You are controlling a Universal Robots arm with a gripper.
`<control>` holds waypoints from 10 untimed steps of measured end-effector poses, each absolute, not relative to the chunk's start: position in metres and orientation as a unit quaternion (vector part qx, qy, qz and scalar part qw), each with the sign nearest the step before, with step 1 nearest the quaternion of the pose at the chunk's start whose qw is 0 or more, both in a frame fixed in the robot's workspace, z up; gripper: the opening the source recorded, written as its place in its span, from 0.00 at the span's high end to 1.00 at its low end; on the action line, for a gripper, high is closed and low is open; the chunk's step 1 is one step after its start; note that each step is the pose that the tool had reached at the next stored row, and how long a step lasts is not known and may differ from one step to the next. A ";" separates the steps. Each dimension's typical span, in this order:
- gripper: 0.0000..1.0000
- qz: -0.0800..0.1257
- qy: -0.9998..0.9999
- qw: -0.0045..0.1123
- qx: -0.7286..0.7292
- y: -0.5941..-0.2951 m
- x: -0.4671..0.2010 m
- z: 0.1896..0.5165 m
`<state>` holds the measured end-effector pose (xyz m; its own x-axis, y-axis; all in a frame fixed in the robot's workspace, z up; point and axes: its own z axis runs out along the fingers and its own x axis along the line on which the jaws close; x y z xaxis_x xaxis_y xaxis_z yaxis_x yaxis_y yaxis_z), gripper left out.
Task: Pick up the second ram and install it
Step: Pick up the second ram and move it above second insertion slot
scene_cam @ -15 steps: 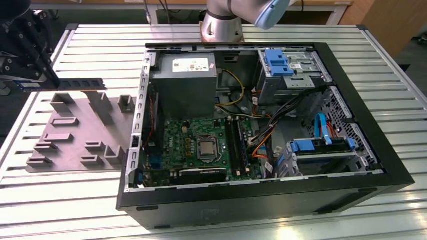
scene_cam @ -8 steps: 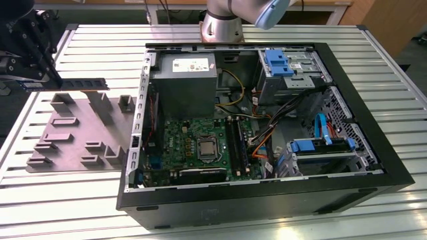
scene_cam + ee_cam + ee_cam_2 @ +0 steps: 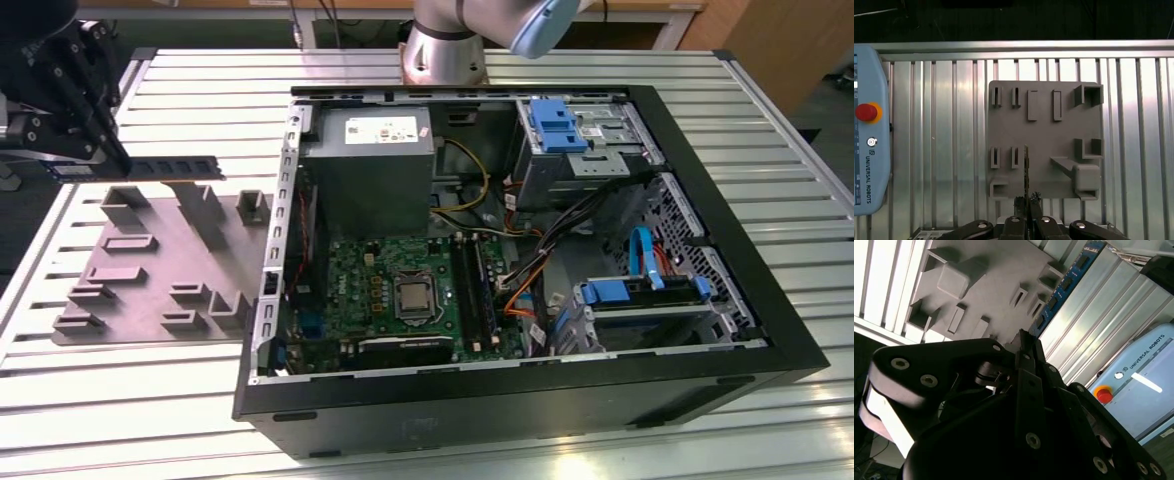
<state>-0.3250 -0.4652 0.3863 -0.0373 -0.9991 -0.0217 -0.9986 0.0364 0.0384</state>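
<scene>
Outwardly, in the exterior view, the gripper (image 3: 118, 165) is seen at the far left of that view, raised above the slatted metal table (image 3: 160, 400). The second ram (image 3: 174, 167) is clamped between its fingers and held level, one end pointing toward the exterior view's right. The stick is carried in the air above the far edge of the grey fixture plate (image 3: 140, 265), clear of its blocks. An open computer case (image 3: 534, 400) is laid on its side to the exterior view's right of the plate, with the green motherboard (image 3: 387, 290) exposed and the black memory slots (image 3: 467, 285) running along it (the ram is well apart from them).

In the second wrist view, the gripper (image 3: 1026, 342) is seen from behind, its two fingers drawn together on the middle of the second ram (image 3: 1069, 282). The blue-green board with its row of black chips is seen stretching away over the edge of the fixture plate (image 3: 984, 275). A teach pendant (image 3: 1149, 390) with a red button (image 3: 1103, 394) is seen lying on the table beside it.

In the first wrist view, the second ram (image 3: 1026, 170) is presented edge-on as a thin upright line rising from the closed gripper (image 3: 1027, 202), over the fixture plate (image 3: 1054, 135). The teach pendant (image 3: 871, 165) is seen on the table (image 3: 929, 125), apart from the plate.
</scene>
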 end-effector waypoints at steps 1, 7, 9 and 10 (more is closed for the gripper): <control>0.86 -0.021 -0.720 0.006 0.694 -0.465 -0.324 0.386; 0.86 -0.021 -0.720 0.006 0.694 -0.465 -0.317 0.386; 0.86 -0.021 -0.720 0.006 0.694 -0.465 -0.314 0.386; 0.86 -0.021 -0.720 0.006 0.694 -0.465 -0.313 0.386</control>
<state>-0.3131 -0.4652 0.3863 -0.0372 -0.9991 -0.0217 -0.9986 0.0364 0.0384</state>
